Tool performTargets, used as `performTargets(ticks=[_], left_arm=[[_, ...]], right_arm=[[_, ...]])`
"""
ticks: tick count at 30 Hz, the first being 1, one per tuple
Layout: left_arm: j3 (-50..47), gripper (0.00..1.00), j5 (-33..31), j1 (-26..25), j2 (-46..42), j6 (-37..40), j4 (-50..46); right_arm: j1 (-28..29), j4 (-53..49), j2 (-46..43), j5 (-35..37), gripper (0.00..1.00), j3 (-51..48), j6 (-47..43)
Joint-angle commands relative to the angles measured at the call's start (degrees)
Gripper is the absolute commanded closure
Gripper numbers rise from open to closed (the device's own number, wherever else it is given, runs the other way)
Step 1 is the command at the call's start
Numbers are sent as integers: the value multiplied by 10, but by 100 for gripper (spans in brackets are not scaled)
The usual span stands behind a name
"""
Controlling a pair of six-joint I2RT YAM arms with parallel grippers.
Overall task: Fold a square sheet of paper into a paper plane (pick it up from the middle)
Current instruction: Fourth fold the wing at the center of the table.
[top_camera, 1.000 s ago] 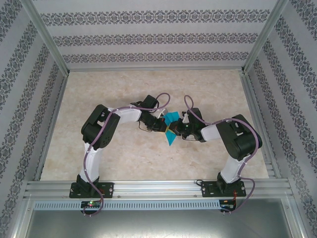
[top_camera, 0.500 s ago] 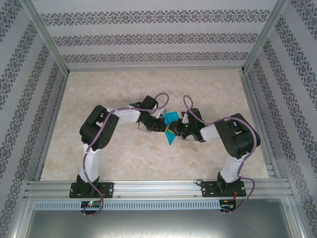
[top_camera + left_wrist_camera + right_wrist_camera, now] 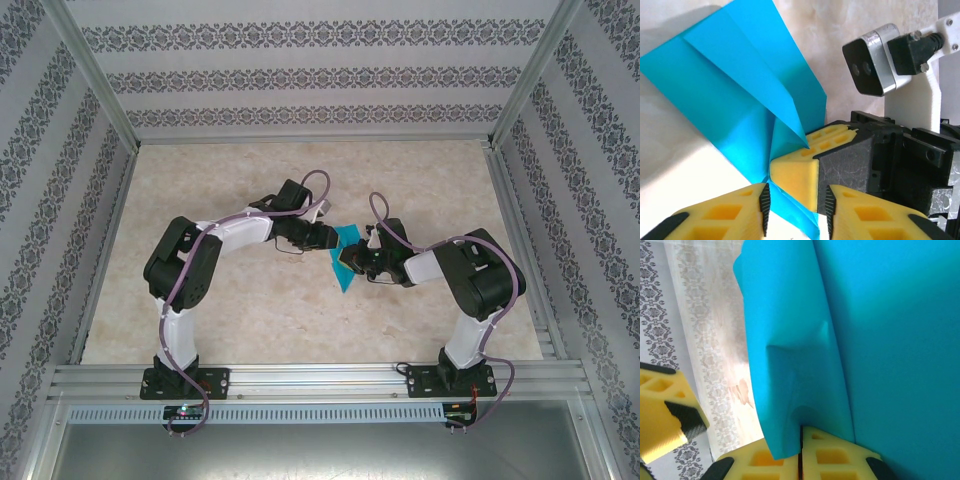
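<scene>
The teal-blue sheet of paper (image 3: 345,262) is folded with creases into a pointed shape and is held just above the table's middle. My right gripper (image 3: 354,262) is shut on it; in the right wrist view its yellow fingers (image 3: 780,460) pinch a bent fold of the paper (image 3: 875,340). My left gripper (image 3: 326,238) sits just left of the paper with its jaws open. In the left wrist view, the left gripper (image 3: 796,210) has its pads apart, and the right gripper's yellow fingertip (image 3: 792,180) and the creased paper (image 3: 735,95) lie ahead of the gap.
The marble-patterned table (image 3: 250,310) is fenced by aluminium rails and patterned walls (image 3: 300,80). The right wrist's camera (image 3: 871,59) hangs close to my left fingers. One left finger (image 3: 670,415) shows at the left edge of the right wrist view.
My left gripper has opened and let go of the paper, rising a little, with its elbow swinging left. The right gripper keeps its hold in place.
</scene>
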Motion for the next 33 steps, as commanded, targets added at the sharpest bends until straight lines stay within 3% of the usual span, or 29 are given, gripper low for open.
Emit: performTargets(ticks=[1, 33], left_arm=[[11, 59, -4, 6, 8, -26, 24], [68, 61, 22, 5, 86, -54, 35]], right_arm=[[10, -19, -6, -7, 91, -10, -24], [32, -109, -39, 18, 90, 10, -104]])
